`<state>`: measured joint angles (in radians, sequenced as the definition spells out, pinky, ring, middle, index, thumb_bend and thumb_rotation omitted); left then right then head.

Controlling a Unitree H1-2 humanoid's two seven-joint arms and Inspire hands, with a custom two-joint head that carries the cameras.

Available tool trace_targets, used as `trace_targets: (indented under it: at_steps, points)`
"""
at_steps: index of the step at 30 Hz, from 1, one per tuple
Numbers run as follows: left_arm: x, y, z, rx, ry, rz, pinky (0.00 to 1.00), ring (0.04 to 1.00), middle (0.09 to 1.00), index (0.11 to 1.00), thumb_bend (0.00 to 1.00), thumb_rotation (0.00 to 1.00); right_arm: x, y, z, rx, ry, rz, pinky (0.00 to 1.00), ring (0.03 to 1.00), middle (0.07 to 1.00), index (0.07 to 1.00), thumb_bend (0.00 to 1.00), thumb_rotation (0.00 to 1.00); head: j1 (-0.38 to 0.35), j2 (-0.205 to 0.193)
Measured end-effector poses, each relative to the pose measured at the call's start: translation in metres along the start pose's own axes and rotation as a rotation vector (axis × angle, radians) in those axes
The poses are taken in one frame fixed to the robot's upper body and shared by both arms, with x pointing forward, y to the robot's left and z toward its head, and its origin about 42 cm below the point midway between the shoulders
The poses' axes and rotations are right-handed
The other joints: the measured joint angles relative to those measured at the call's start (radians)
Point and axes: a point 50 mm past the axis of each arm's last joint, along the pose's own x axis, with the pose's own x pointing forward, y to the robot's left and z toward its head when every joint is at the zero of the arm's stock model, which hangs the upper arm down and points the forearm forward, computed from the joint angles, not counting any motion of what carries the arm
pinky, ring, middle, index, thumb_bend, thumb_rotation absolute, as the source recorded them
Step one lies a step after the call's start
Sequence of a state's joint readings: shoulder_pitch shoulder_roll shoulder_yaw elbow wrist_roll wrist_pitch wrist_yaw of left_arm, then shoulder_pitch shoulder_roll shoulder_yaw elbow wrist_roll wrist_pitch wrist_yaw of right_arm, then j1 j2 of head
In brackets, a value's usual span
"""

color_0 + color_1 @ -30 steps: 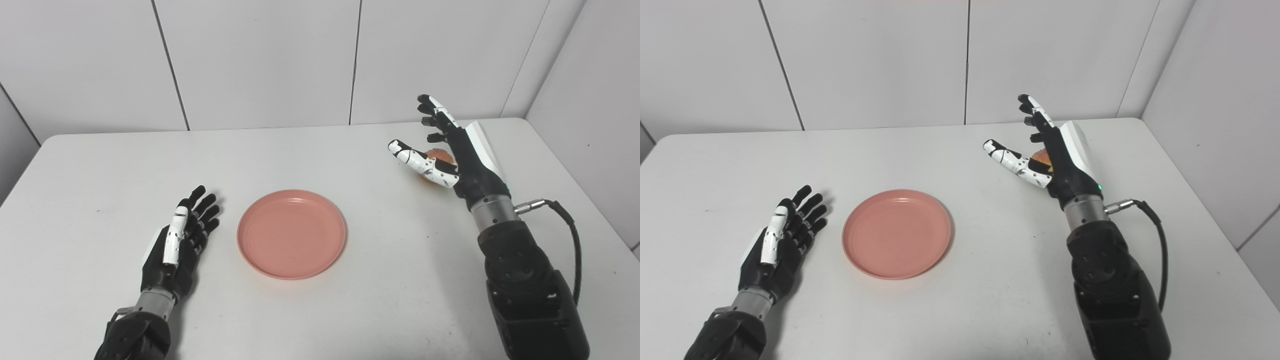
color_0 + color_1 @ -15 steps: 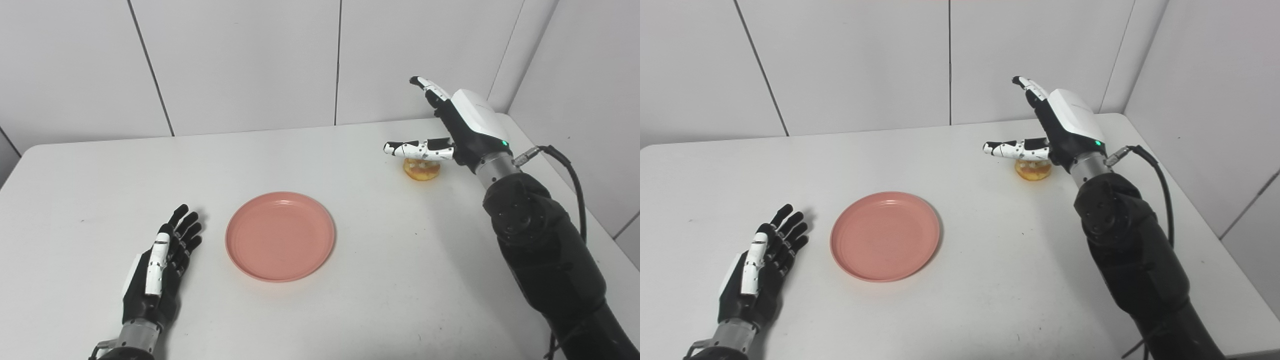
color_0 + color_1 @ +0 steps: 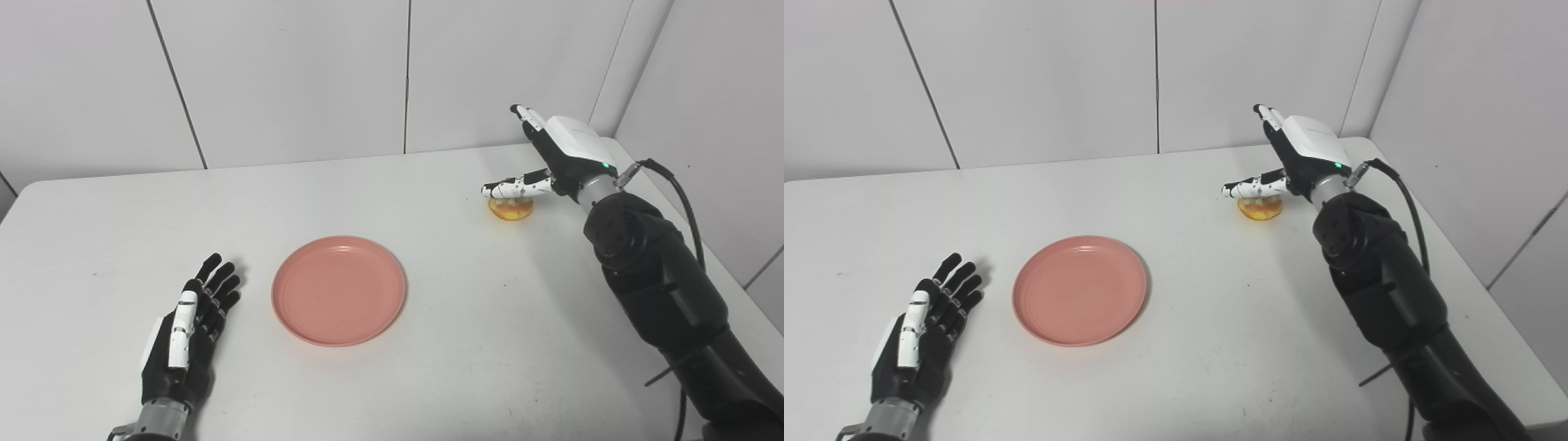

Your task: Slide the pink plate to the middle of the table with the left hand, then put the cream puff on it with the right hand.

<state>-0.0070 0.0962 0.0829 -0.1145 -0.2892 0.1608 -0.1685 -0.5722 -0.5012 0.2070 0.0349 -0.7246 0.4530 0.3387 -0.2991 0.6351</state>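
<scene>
Nearest the robot, the left hand [image 3: 184, 334] lies on the white table [image 3: 490, 343], fingers spread and holding nothing, just left of the pink plate [image 3: 339, 290] but not touching it. Allowing for the camera's shift, the hand has drawn back a little from the plate since 1 s ago, and the plate already sits about mid-table, so the sliding step looks finished.

The larger change is at the far right. The right hand [image 3: 554, 162] was cupped close around the cream puff [image 3: 510, 210] 1 s ago, then lifted over it; now it is lower again, thumb stretched across the puff's top, fingers extended up and away. Whether the thumb touches the pastry cannot be told. The hand is unclenched and grasps nothing.

The puff rests on the table near the far right corner, well apart from the plate. My reading: the right hand is settling into a top-down grasp, and the fingers have yet to close.
</scene>
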Motion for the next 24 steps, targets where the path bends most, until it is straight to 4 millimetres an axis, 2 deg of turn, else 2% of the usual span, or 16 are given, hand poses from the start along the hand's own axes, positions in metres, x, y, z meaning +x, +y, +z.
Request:
trace_targets:
  at_steps: [9, 19, 24]
  points:
    - [-0.004, 0.001, 0.001, 0.016, -0.001, 0.001, 0.93, 0.919, 0.915, 0.893, 0.41, 1.00, 0.014, 0.009, -0.013, -0.033, 0.062, 0.048, 0.80, 0.944, 0.981, 0.998, 0.92, 0.52, 0.000, 0.006]
    - [-0.011, 0.000, 0.003, 0.045, -0.003, 0.012, 0.94, 0.925, 0.915, 0.889, 0.43, 1.00, 0.028, 0.017, -0.029, -0.032, 0.116, 0.067, 0.74, 0.903, 0.972, 0.973, 0.92, 0.50, -0.002, 0.009]
    - [-0.015, 0.000, 0.003, 0.048, -0.002, 0.016, 0.94, 0.922, 0.914, 0.890, 0.43, 1.00, 0.032, 0.022, -0.034, -0.026, 0.128, 0.090, 0.75, 0.905, 0.977, 0.973, 0.92, 0.51, -0.002, 0.009]
